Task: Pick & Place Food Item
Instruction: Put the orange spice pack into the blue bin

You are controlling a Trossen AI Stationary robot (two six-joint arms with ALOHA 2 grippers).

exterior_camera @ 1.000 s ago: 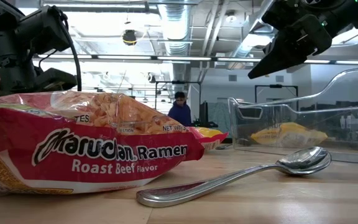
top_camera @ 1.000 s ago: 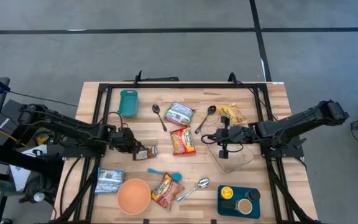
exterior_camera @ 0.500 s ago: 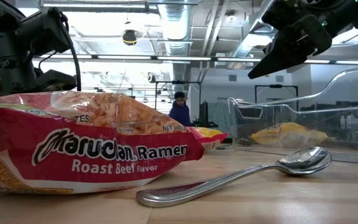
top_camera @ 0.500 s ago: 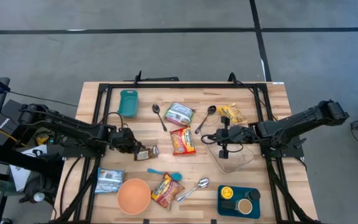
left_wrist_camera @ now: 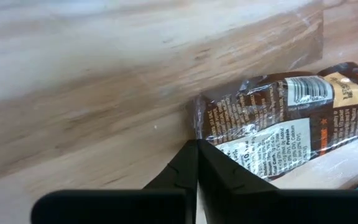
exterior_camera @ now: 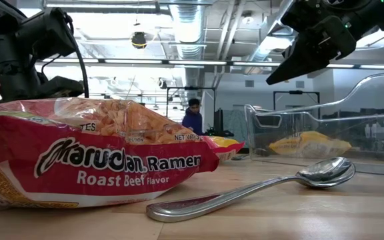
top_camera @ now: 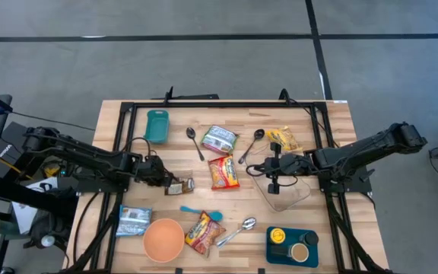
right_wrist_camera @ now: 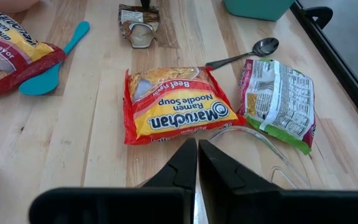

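A brown snack-bar wrapper (top_camera: 179, 185) lies flat on the wooden table, left of centre. My left gripper (top_camera: 166, 183) is shut at its left end; the left wrist view shows the closed fingertips (left_wrist_camera: 197, 147) at the wrapper (left_wrist_camera: 284, 124). My right gripper (top_camera: 268, 169) is shut and empty. It hangs above the table at the near-left rim of a clear plastic container (top_camera: 284, 190); it is also seen in the low view (exterior_camera: 275, 77). A red ramen pack (top_camera: 223, 173) lies between the two grippers. My left gripper pinches the wrapper's crimped end (left_wrist_camera: 199, 127), at its corner, between its two fingers. The fingers slant down from the table's left side, in line with the wrapper's length. The wrapper lies flat on the table. The tips hide the exact place of contact.
Also on the table are a second ramen pack (top_camera: 204, 232), a green-white packet (top_camera: 219, 138), a yellow packet (top_camera: 282, 139), a blue-white packet (top_camera: 134, 221), an orange bowl (top_camera: 163, 238), a teal tub (top_camera: 157, 125), a blue spoon (top_camera: 202, 213), three metal spoons and a teal tray (top_camera: 293, 245).
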